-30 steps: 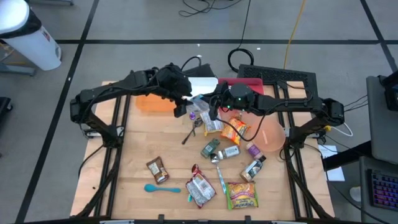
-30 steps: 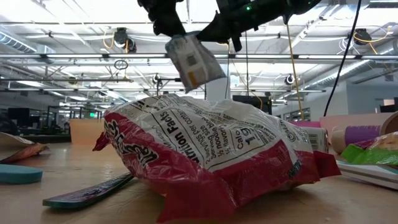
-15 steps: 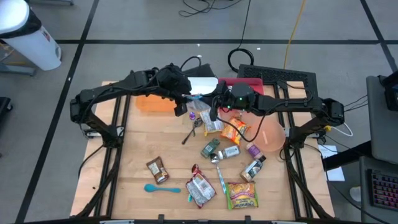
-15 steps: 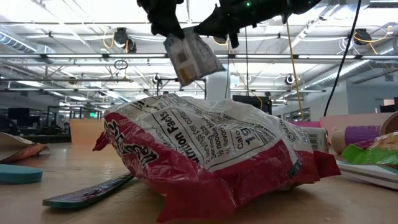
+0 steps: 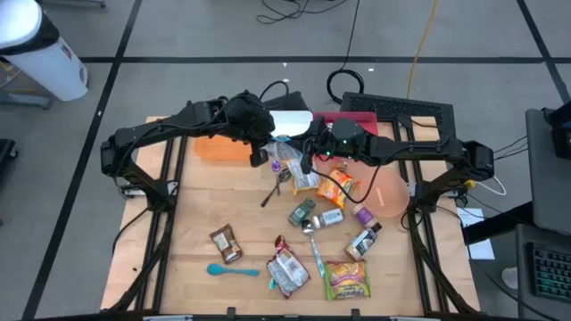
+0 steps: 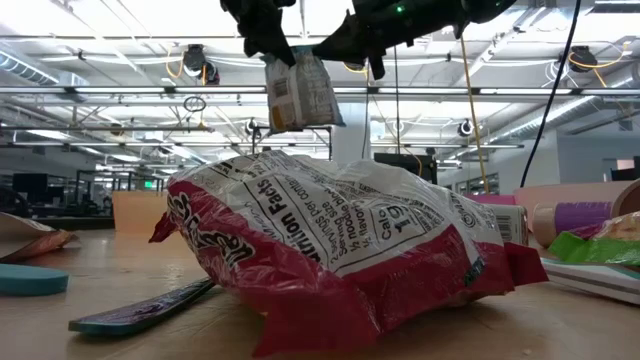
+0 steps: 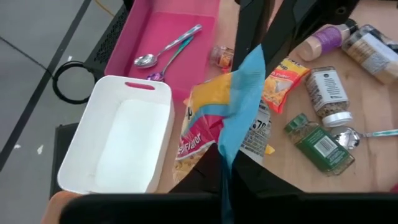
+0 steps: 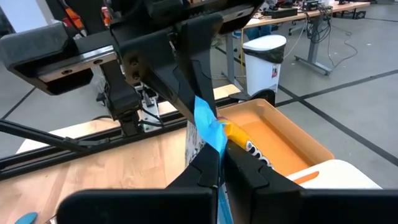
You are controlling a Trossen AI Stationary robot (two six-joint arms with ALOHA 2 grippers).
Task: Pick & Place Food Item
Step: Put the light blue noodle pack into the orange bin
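A wooden table, cluttered with snack bags, spice jars and cutlery, has orange, white and pink bins along its far edge, and both dark arms meet above its far middle. There a snack packet with a blue top edge hangs clear of the table, long axis near upright, pinched at that top edge from both sides. The left end effector is closed on it from the left and the right end effector from the right, so both sit equally near, the packet dangling below them.

I work in an open lab hall: grey taped floor, ceiling trusses with strip lights, desks at upper right.
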